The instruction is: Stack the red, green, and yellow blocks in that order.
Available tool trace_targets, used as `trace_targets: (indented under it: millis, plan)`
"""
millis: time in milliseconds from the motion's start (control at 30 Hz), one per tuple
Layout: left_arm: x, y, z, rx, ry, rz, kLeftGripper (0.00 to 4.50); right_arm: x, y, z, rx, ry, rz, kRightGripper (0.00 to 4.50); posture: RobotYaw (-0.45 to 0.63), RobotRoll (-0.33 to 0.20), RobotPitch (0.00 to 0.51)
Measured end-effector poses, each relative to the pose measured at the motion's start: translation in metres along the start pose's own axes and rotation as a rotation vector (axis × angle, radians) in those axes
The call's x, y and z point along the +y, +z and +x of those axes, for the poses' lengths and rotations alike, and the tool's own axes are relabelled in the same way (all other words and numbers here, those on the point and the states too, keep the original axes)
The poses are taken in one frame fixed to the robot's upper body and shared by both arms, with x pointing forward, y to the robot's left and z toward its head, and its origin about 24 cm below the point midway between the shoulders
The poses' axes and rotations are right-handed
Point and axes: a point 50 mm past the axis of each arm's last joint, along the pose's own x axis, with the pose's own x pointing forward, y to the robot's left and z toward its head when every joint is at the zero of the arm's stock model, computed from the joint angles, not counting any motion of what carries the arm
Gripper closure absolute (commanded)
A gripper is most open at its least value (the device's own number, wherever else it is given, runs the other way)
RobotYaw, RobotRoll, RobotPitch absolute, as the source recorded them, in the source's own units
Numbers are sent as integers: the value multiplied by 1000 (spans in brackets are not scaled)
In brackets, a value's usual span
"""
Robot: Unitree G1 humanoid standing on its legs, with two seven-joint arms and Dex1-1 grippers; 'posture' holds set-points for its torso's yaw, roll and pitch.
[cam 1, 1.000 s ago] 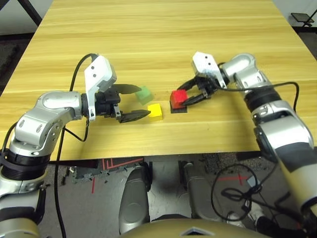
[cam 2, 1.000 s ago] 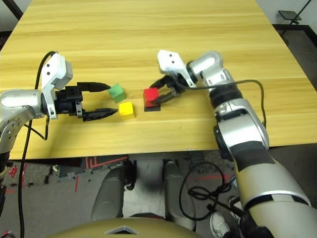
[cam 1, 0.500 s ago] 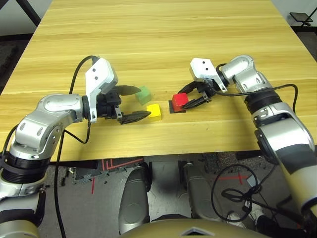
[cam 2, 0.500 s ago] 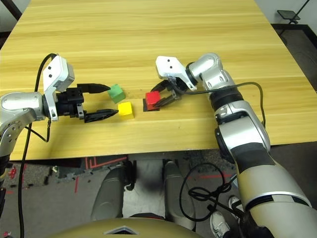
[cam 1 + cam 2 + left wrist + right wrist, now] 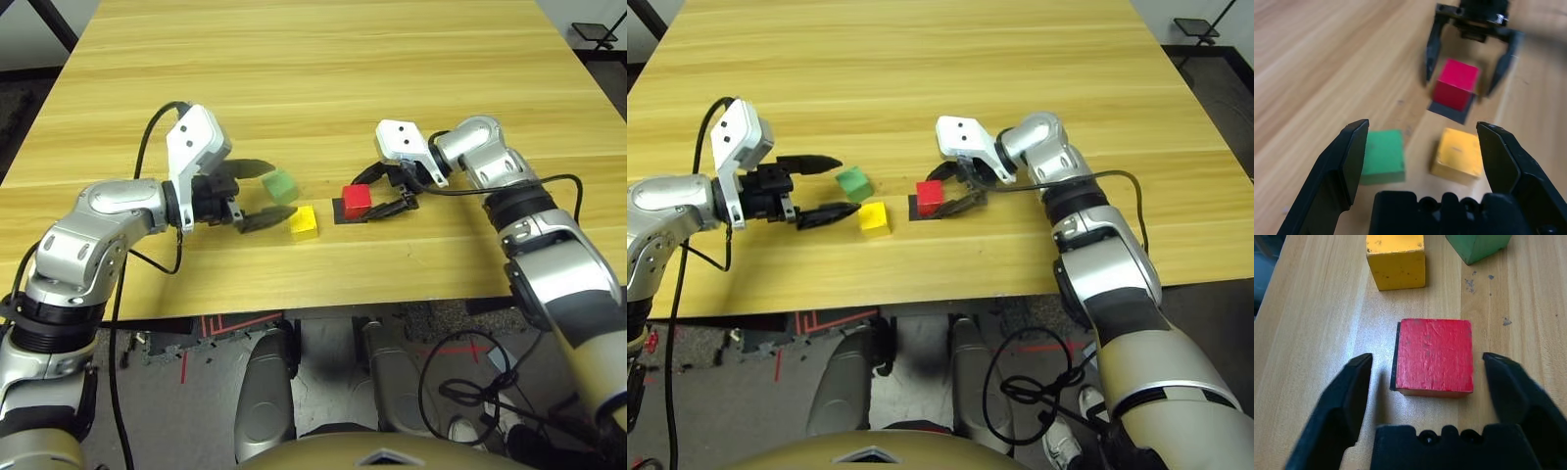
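I see the bright red cube [image 5: 1436,355] sitting flat, partly over the black square. The light green cube [image 5: 854,183] and yellow cube [image 5: 874,219] rest on the desk [image 5: 921,98], near each other, unstacked.

Light: we see a bright, pale sheen on the wooden tabletop [image 5: 1317,333].
Shadow: we find soft shade beside the red matte cube [image 5: 1435,355].
Focus: we get blurry black fingertips [image 5: 1359,369] in the right wrist view.

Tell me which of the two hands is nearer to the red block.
Right. The right hand is open around the red block, its fingers clear of it; the left hand is farther off, beyond the yellow block.
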Motion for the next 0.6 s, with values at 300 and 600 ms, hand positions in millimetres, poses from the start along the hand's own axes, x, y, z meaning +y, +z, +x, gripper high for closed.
trace_targets:
  millis: [300, 600]
  plan:
    - [15, -4, 14, 5, 108, -37, 0, -6, 24, -50, -51, -72, -47, 56, 316, -66, 232]
    - [16, -14, 22, 52, 89, -60, 0, -2, 41, -62, -89, -80, -37, 56, 269, -57, 237]
